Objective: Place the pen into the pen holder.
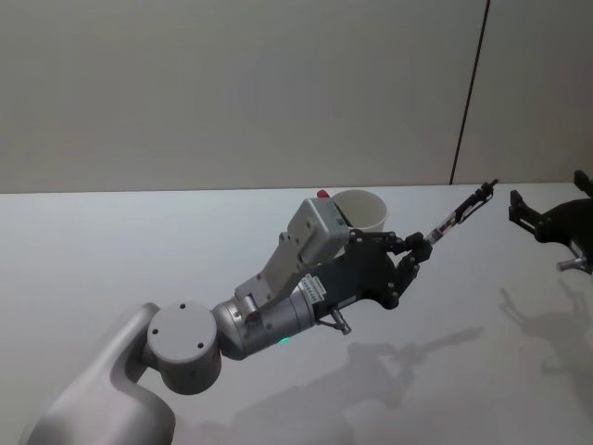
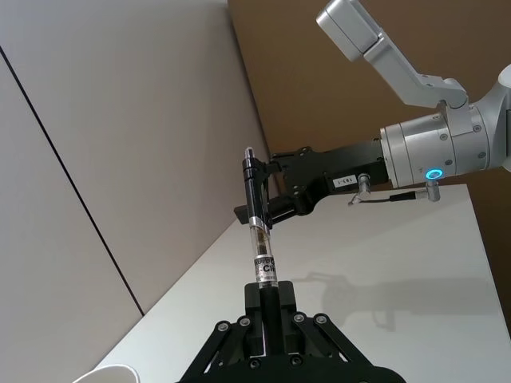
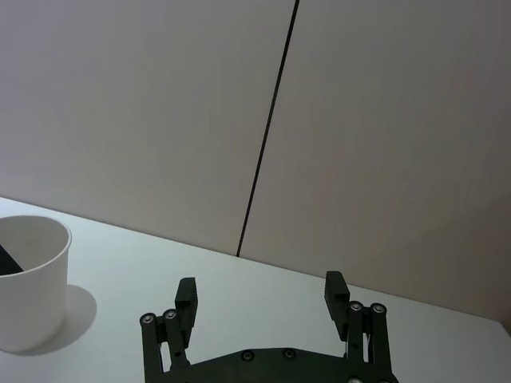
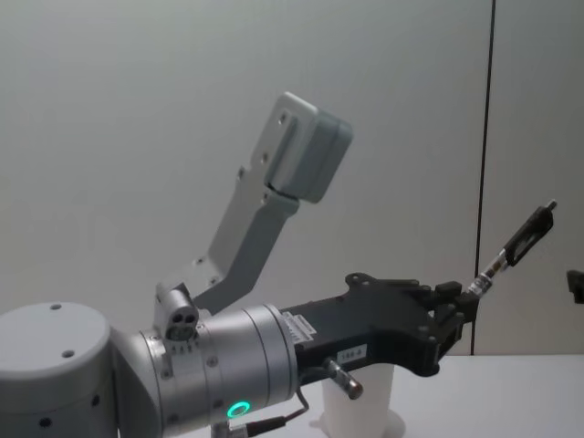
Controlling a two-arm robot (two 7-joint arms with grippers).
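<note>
Noted white table [image 1: 93, 250] and plain wall behind, with a dark vertical seam [image 1: 470, 93] right of centre. Found left wrist's camera housing [image 1: 320, 227] in front of the pen holder [image 1: 366, 209] in head view, hiding its near-left side. Saw its upper part behind the left gripper's body in chest view. Saw the pen holder upright on the table, visible inner wall plain white. Spotted a dark sliver at its rim in right wrist view, could not tell what. Found the pen [image 1: 463, 210] outside it, in the air to its right, clenched by its lower end in the left gripper [image 1: 422, 243] and tilted up toward the right gripper [image 1: 515, 206]. Saw the right gripper spread wide, holding nothing, just past the pen's top end, not touching.
</note>
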